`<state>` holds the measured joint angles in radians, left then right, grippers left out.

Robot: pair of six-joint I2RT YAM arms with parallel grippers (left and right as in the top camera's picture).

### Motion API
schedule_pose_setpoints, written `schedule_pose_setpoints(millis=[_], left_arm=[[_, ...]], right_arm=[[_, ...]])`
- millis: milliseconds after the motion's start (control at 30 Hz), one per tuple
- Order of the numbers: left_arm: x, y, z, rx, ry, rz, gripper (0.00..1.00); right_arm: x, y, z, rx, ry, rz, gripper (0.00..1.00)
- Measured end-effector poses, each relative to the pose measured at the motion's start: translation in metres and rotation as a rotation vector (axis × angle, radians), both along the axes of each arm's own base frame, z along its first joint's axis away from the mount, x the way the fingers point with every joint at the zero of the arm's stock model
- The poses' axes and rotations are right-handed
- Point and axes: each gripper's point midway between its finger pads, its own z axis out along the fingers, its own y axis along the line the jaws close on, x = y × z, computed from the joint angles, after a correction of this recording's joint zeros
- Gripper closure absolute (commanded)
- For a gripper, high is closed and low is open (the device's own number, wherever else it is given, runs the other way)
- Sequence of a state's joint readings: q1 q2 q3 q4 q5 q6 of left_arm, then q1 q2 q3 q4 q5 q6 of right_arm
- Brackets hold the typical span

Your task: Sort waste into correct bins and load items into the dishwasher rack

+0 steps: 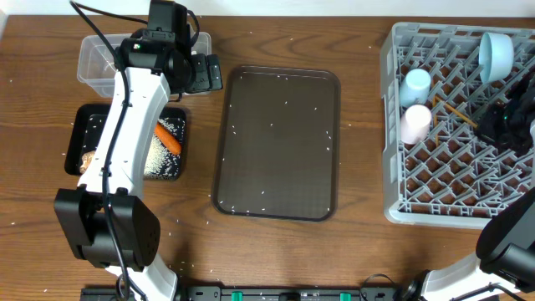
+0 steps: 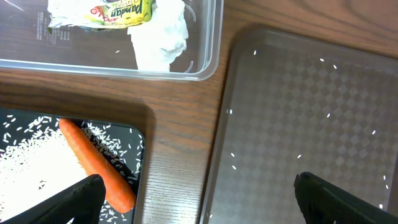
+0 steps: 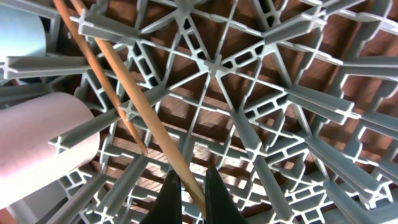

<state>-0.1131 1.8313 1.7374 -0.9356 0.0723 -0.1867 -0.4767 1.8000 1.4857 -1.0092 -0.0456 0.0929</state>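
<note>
My right gripper [image 3: 191,190] is down in the grey dishwasher rack [image 3: 273,81], shut next to one wooden chopstick [image 3: 146,106]. A second chopstick [image 3: 99,71] lies beside it. The pale pink cup [image 3: 37,146] lies to their left. From overhead the right gripper [image 1: 500,121] is over the rack [image 1: 391,167], which also holds a light blue dish [image 1: 495,54] and a small blue cup [image 1: 415,82]. My left gripper [image 2: 196,180] is open and empty above the wood between the black tray [image 2: 135,134] and the serving tray. In the black tray are the carrot [image 2: 93,158] and rice [image 2: 25,155]. The clear tub [image 2: 211,59] holds the foil wrapper [image 2: 121,12] and tissue [image 2: 161,37].
The dark brown serving tray [image 1: 280,142] lies mid-table with scattered rice grains on it. A small brown lump [image 1: 88,157] sits at the left end of the black tray [image 1: 84,121]. The clear tub [image 1: 94,60] stands behind it at the far left.
</note>
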Motion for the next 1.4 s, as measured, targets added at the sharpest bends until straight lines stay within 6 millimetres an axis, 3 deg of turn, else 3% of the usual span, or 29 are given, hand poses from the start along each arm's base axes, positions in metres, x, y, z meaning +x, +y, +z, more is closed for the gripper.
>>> schedule_pose_setpoints(millis=[367,600,633,733,800,1167,1267,1400], left_arm=[[0.000,0.000,0.000,0.000,0.000,0.000,0.02],[0.000,0.000,0.000,0.000,0.000,0.000,0.02],[0.000,0.000,0.000,0.000,0.000,0.000,0.02],[0.000,0.000,0.000,0.000,0.000,0.000,0.02],[0.000,0.000,0.000,0.000,0.000,0.000,0.02],[0.000,0.000,0.000,0.000,0.000,0.000,0.02],[0.000,0.000,0.000,0.000,0.000,0.000,0.02],[0.000,0.000,0.000,0.000,0.000,0.000,0.02]], right_arm=[[0.019,0.006,0.024,0.042,-0.090,0.027,0.99],[0.020,0.025,0.024,0.077,-0.078,0.087,0.96],[0.020,0.029,0.023,0.081,-0.069,0.098,0.84],[0.017,0.046,0.022,0.097,-0.037,0.140,0.29],[0.015,0.054,0.021,0.104,-0.019,0.161,0.21],[-0.003,0.063,0.021,0.139,0.054,0.167,0.20],[-0.001,0.063,0.034,0.127,0.029,0.171,0.23],[0.002,0.066,0.068,0.078,-0.065,0.191,0.37]])
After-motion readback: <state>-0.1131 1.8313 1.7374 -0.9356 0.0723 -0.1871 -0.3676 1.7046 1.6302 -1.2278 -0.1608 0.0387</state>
